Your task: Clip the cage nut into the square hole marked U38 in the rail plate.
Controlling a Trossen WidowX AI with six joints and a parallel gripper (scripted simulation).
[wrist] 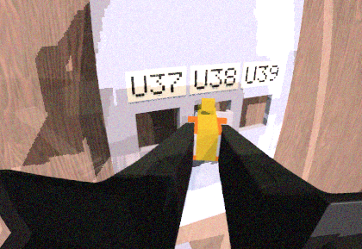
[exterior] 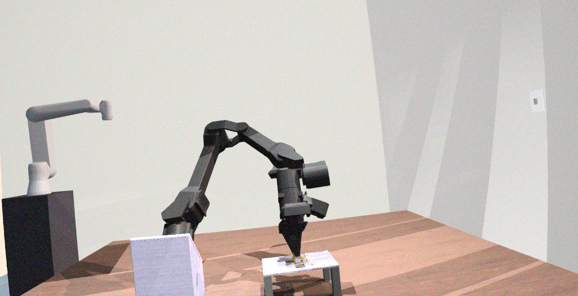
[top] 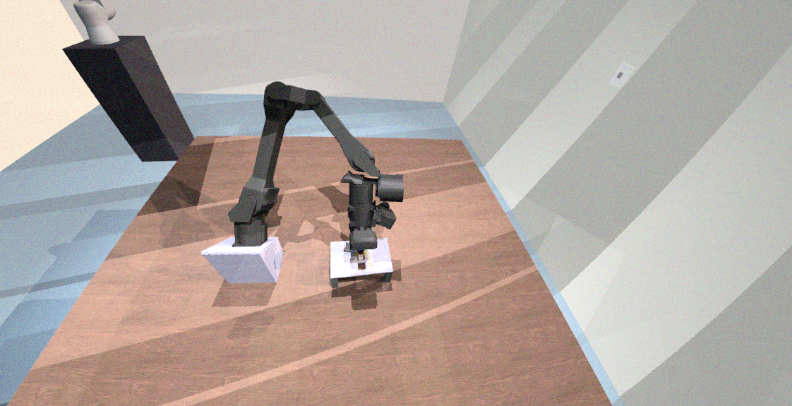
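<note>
My gripper (top: pixel 361 253) (exterior: pixel 297 256) (wrist: pixel 206 133) points down over the rail plate, shut on the cage nut. The cage nut (wrist: pixel 207 144) is yellow with orange parts beside the two black fingertips. The white rail plate (top: pixel 339 267) (exterior: pixel 275 267) (wrist: pixel 172 33) stands on short legs. The U38 label (wrist: pixel 215 78) lies just beyond the nut in the wrist view. The nut's far end covers much of the U38 hole (wrist: pixel 224 105); a dark and brown part shows beside it. Whether the wings are in the hole or just above it cannot be told.
The U37 hole (wrist: pixel 156 127) lies left of the nut and the U39 hole (wrist: pixel 254 111) right. A white angled block (top: pixel 246 267) (exterior: pixel 162 267) stands left of the plate by the arm's base. A grey arm (top: pixel 99 23) (exterior: pixel 39 178) stands on a dark pedestal at far left.
</note>
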